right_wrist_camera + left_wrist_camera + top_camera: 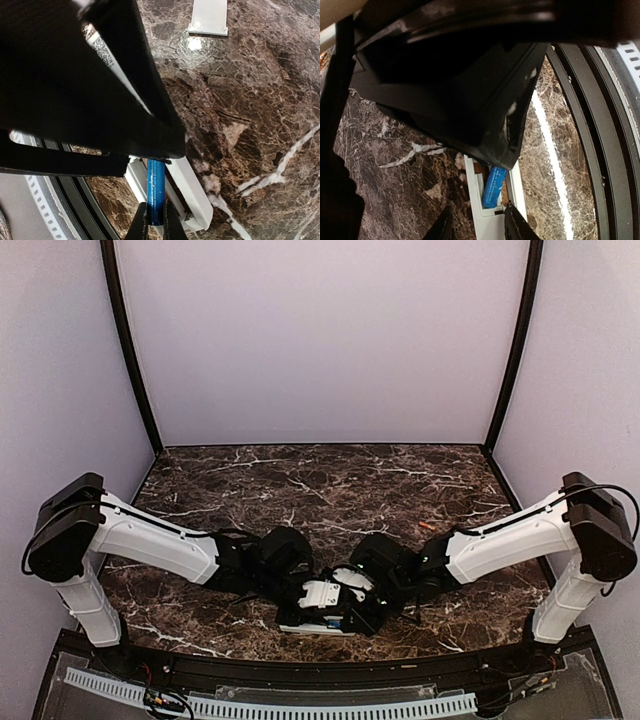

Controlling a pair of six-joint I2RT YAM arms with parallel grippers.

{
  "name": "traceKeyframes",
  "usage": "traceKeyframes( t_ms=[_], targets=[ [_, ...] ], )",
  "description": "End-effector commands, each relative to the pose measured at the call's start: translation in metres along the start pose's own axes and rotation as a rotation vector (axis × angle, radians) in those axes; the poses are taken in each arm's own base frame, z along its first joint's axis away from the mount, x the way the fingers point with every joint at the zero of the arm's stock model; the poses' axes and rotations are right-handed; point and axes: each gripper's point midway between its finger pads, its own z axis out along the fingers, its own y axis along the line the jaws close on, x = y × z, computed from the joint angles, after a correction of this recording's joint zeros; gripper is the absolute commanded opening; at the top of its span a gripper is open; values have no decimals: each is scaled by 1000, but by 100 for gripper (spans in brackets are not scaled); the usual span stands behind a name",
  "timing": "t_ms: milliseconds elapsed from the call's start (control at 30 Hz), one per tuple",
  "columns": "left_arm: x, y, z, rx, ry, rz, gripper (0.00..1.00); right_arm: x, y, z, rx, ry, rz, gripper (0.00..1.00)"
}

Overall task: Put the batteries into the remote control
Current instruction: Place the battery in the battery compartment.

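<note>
My right gripper (156,227) is clenched on the blue battery (156,192). Its two dark fingertips pinch the lower end of the slim cylinder, which points away from the wrist camera. The battery lies along the open compartment of the remote control (194,195), a slim white body resting flat on the table. Its far end disappears under the black bulk of my other arm, so I cannot tell whether it is fully seated.

My left gripper (479,227) faces it from the opposite side. Its fingertips (517,225) stand on either side of the remote's near end, one overlapping the white edge and the other a little apart from it. I cannot tell whether they are pressing on the remote or only straddling it. From this wrist, the blue battery shows inside the white tray, just beyond the fingertips.

From above, both arms reach inward and meet over the remote, which sits near the front edge of the dark marble table (320,490), midway between the two bases.

A small orange-red battery (427,527) lies on the marble beside my right forearm, well apart from the remote. A flat pale panel (209,17) lies separately on the table.
</note>
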Motion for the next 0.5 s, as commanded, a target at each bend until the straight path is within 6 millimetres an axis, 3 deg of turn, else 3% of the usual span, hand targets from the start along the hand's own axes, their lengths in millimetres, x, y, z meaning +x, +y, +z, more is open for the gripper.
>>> traceKeyframes(
  t_ms=[0, 300, 467],
  targets=[
    [-10, 8, 5, -63, -25, 55, 33, -15, -32, 20, 111, -96, 1, 0],
    [1, -10, 17, -13, 21, 74, 33, -21, -37, 19, 129, -120, 20, 0],
    [19, -10, 22, -27, 107, 101, 33, -23, -38, 17, 138, -137, 23, 0]
  ],
)
